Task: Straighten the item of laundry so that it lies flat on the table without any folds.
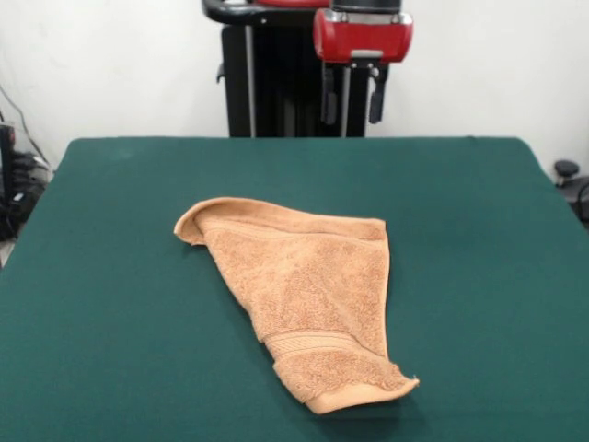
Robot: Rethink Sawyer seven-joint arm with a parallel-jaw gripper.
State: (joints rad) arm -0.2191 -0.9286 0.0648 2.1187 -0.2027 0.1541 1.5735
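Towel point(308, 299) sits folded, roughly triangular, lower centre of frame on the green table point(110, 322); gripper point(352, 101) hangs at top centre, well apart from it, fingers spread, holding nothing

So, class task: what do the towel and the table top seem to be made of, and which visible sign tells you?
The towel: looks like orange-tan terry cloth, matte, with a fuzzy looped nap, a flatter woven band and a smooth hem at its near end. The table: its top appears covered in dark green felt-like cloth, flat and without shine; what lies beneath cannot be seen.
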